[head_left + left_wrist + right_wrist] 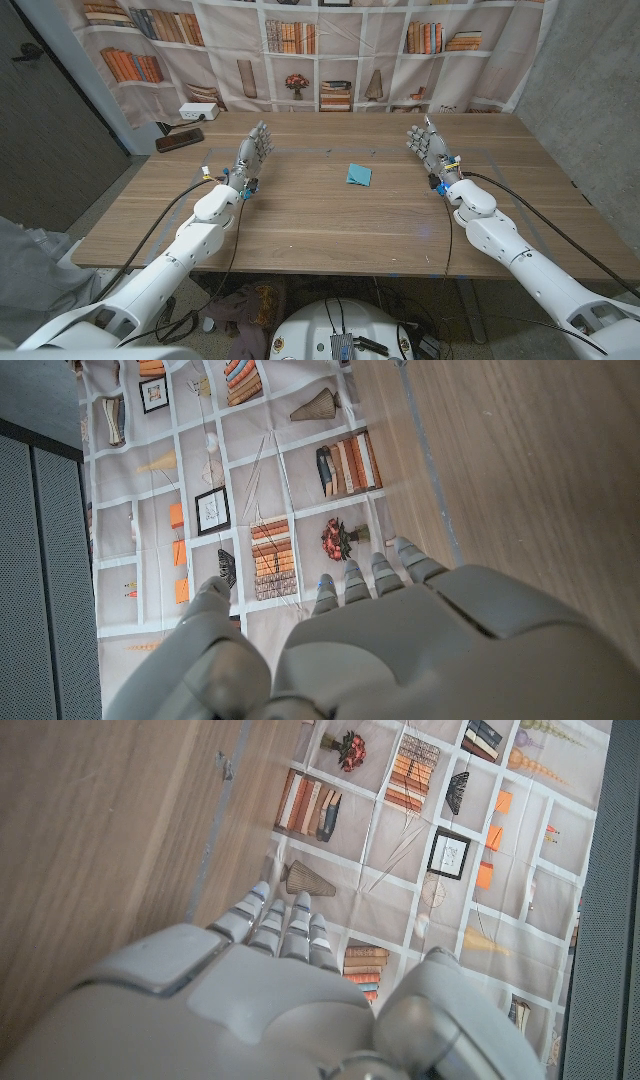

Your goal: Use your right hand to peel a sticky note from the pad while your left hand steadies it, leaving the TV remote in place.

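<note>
Wood-grain planks make up the brown table (330,215), where a small square blue sticky-note pad (359,175) lies near the middle, well apart from both hands. At the far left corner a dark flat rectangular object (179,140), too small to identify surely, rests beside a white boxy item (194,112). Grey and smooth-shelled, the left hand (253,150) stands with palm upright, fingers spread and holding nothing; its palm side (430,650) shows in the left wrist view. The right hand (428,144) is likewise spread and empty, its pale palm side showing in the right wrist view. A printed bookshelf curtain (330,50) hangs behind.
</note>
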Controlling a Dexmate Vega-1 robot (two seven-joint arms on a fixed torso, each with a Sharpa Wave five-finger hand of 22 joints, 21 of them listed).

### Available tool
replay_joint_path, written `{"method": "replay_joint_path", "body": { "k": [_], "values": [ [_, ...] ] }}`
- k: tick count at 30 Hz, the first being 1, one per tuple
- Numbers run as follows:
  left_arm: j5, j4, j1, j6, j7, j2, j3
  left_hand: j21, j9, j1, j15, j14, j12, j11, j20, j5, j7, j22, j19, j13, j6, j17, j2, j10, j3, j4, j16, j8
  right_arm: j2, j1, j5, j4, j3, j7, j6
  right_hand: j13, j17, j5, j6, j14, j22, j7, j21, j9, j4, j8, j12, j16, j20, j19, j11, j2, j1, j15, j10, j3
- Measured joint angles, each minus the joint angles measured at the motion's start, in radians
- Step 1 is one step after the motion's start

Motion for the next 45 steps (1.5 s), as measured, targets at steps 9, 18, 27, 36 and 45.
{"method": "replay_joint_path", "body": {
  "k": [9, 18, 27, 36, 45],
  "values": [
    [0.003, -0.024, 0.018, -0.005, 0.010, 0.008, -0.005, 0.000, 0.000, 0.002, 0.000, 0.000, 0.000, -0.006, 0.000, 0.000, -0.002, 0.000, 0.000, 0.000, 0.023, 0.000, 0.002, 0.009, 0.000, 0.000, 0.000, 0.008, -0.024, -0.007, -0.032, -0.018, -0.010, 0.018, 0.021, 0.000, -0.001, 0.000, -0.031, 0.009, -0.001, 0.001, 0.000, 0.000, -0.046, 0.002, 0.000, 0.000, 0.020, 0.007, 0.010, -0.007, 0.067, 0.024, -0.008, 0.018],
    [0.051, -0.091, 0.043, 0.004, 0.077, 0.026, -0.005, -0.005, 0.000, 0.012, 0.000, 0.000, 0.016, -0.010, 0.004, 0.000, 0.034, 0.000, 0.004, 0.000, 0.130, 0.000, 0.012, 0.061, 0.000, 0.000, 0.000, 0.037, -0.073, -0.004, -0.091, -0.038, -0.018, 0.014, 0.015, 0.000, -0.003, -0.005, -0.037, 0.026, -0.003, 0.005, 0.006, 0.000, -0.088, 0.012, 0.000, 0.004, 0.076, 0.038, 0.020, -0.027, 0.125, 0.049, 0.001, 0.033],
    [0.110, -0.147, 0.060, 0.029, 0.142, 0.035, 0.011, -0.005, 0.000, 0.020, 0.000, 0.000, 0.016, -0.010, 0.003, 0.000, 0.018, 0.000, 0.004, 0.000, 0.114, 0.000, 0.004, 0.061, 0.000, 0.000, 0.000, 0.033, -0.118, 0.002, -0.145, -0.041, -0.025, 0.018, 0.015, 0.000, 0.000, -0.005, -0.039, 0.030, 0.000, 0.003, 0.006, 0.000, -0.106, 0.012, 0.000, 0.003, 0.073, 0.034, 0.012, -0.021, 0.156, 0.038, 0.002, 0.043],
    [0.113, -0.158, 0.064, 0.034, 0.147, 0.032, 0.013, -0.005, 0.000, 0.020, 0.000, 0.000, 0.016, -0.010, 0.003, 0.000, 0.018, 0.000, 0.004, 0.000, 0.114, 0.000, 0.004, 0.061, -0.004, -0.004, 0.000, 0.033, -0.142, -0.001, -0.200, -0.058, -0.035, -0.008, 0.012, 0.000, 0.000, -0.005, -0.057, 0.020, 0.000, 0.004, 0.002, 0.000, -0.121, 0.012, 0.000, -0.001, 0.060, 0.021, 0.007, -0.016, 0.186, 0.029, -0.004, 0.058],
    [0.089, -0.154, 0.064, 0.015, 0.121, 0.029, 0.004, -0.005, 0.000, 0.020, 0.000, 0.000, 0.016, -0.010, 0.003, 0.000, 0.018, 0.000, 0.004, 0.000, 0.114, 0.000, 0.004, 0.061, -0.004, -0.004, 0.000, 0.026, -0.166, 0.011, -0.277, -0.077, -0.061, -0.016, 0.010, 0.000, 0.000, -0.004, -0.091, -0.001, 0.000, 0.001, -0.002, 0.000, -0.133, 0.012, -0.001, -0.005, 0.055, 0.005, -0.005, -0.014, 0.225, 0.033, -0.016, 0.070]
  ]
}}
